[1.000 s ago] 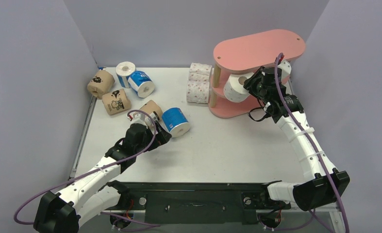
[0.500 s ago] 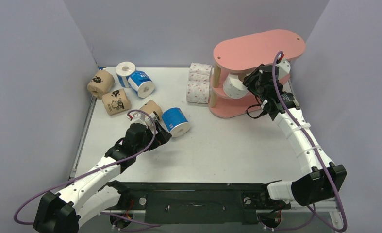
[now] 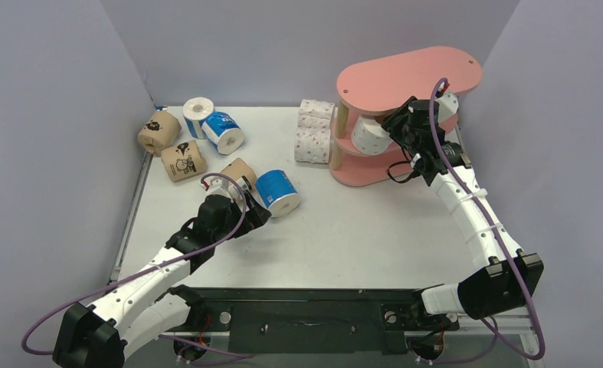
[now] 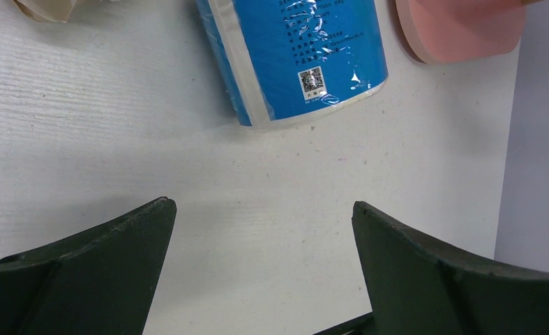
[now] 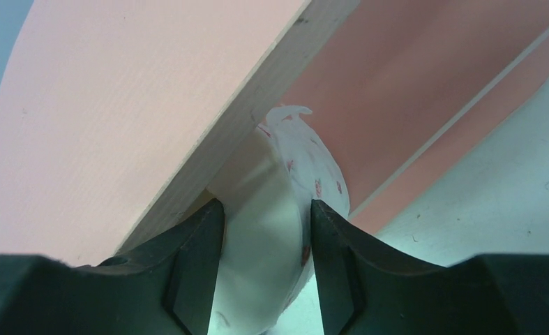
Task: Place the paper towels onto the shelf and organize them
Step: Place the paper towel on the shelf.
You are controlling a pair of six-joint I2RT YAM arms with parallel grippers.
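Right tool [image 5: 266, 222] gripping a white pink-dotted roll [image 5: 278, 244], fingers against both sides. The roll is under the top board of the shelf [image 3: 409, 73], at the far right corner of the surface [image 3: 344, 230].

Left tool [image 4: 261, 209] wide open, empty, just short of the blue roll [image 4: 299, 56].

Judgement: rolls are light and squashy with slick wrap. Grip gently across the round body.

Grey-lilac walls [image 3: 283, 46], white table [image 3: 359, 238]
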